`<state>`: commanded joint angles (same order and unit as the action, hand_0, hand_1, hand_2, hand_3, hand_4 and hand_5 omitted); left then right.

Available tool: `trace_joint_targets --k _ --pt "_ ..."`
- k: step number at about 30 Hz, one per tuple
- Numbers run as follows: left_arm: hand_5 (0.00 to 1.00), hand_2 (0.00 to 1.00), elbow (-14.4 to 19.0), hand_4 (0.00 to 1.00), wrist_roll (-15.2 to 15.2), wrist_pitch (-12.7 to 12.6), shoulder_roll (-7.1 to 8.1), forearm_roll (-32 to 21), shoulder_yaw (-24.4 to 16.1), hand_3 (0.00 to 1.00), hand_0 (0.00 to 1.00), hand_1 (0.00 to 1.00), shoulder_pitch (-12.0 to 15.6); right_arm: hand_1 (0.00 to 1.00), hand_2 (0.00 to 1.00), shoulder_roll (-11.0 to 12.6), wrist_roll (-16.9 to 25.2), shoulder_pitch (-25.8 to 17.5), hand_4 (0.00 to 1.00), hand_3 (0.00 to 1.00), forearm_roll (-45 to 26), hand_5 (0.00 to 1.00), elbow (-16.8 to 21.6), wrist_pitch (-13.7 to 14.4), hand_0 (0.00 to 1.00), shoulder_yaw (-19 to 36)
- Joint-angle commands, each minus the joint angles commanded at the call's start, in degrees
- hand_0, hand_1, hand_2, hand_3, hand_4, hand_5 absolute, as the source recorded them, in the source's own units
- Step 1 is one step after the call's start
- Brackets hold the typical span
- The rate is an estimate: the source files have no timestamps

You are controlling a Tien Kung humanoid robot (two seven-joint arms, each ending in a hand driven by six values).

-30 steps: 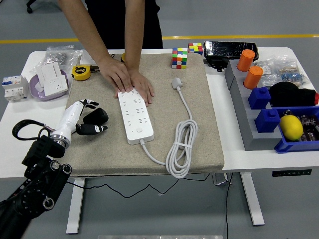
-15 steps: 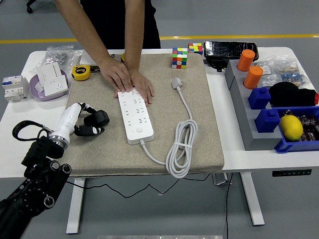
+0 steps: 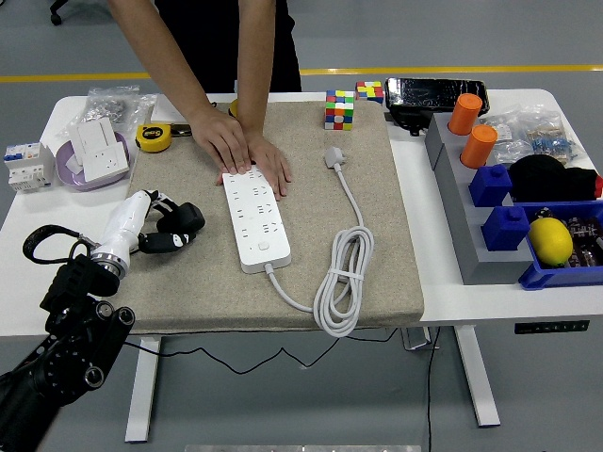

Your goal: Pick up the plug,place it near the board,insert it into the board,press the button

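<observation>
My left hand (image 3: 158, 224) sits near the worktop's left edge, fingers curled round a black plug (image 3: 185, 217); a loose hold could tip it short of the long white power strip (image 3: 252, 218) on the beige mat (image 3: 377, 188), steadied by a person's hands (image 3: 247, 155); no writing is readable.

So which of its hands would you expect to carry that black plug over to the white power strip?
The left hand: its fingers are already around the black plug, just left of the white power strip. The right hand is out of view.
</observation>
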<state>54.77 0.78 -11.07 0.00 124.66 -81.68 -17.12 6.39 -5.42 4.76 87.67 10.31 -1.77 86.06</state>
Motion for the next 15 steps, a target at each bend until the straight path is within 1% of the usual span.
trace_joint_targets --k 2,3,8,9,14,15 --pt "0.198 0.488 0.16 0.581 0.03 -0.12 0.0 0.09 -0.07 0.464 0.797 0.761 -0.05 0.762 0.751 0.01 0.0 -0.01 0.998 0.784 0.03 0.887 0.0 0.01 0.852 0.05" --pt "0.141 0.41 0.21 0.509 0.02 -0.2 0.0 0.07 -0.07 0.43 0.714 0.586 -0.06 0.762 0.749 0.01 0.0 0.0 0.998 0.783 0.03 0.887 0.0 0.01 0.85 0.06" --pt "0.141 0.41 0.71 0.509 0.0 -0.62 0.0 -0.71 -0.08 0.43 0.714 0.586 -0.05 0.762 0.749 0.01 0.08 0.13 0.998 0.783 -0.04 0.887 0.0 0.02 0.85 0.03" --pt "0.093 0.341 0.98 0.467 -0.01 -0.71 0.0 -1.17 0.09 0.387 0.622 0.456 -0.06 0.762 0.749 -0.01 0.05 0.15 0.998 0.784 -0.02 0.888 0.0 0.03 0.851 0.11" --pt "0.093 0.341 2.47 0.467 -0.02 -0.72 0.23 -3.23 0.77 0.387 0.622 0.456 -0.04 0.762 0.749 0.0 -0.04 0.1 0.998 0.784 0.06 0.888 0.0 0.05 0.851 0.32" --pt "0.081 0.302 2.76 0.467 -0.03 -0.67 0.33 -3.56 0.89 0.357 0.571 0.41 -0.03 0.761 0.75 0.01 -0.02 0.1 0.998 0.783 0.03 0.887 0.0 0.05 0.851 0.3"
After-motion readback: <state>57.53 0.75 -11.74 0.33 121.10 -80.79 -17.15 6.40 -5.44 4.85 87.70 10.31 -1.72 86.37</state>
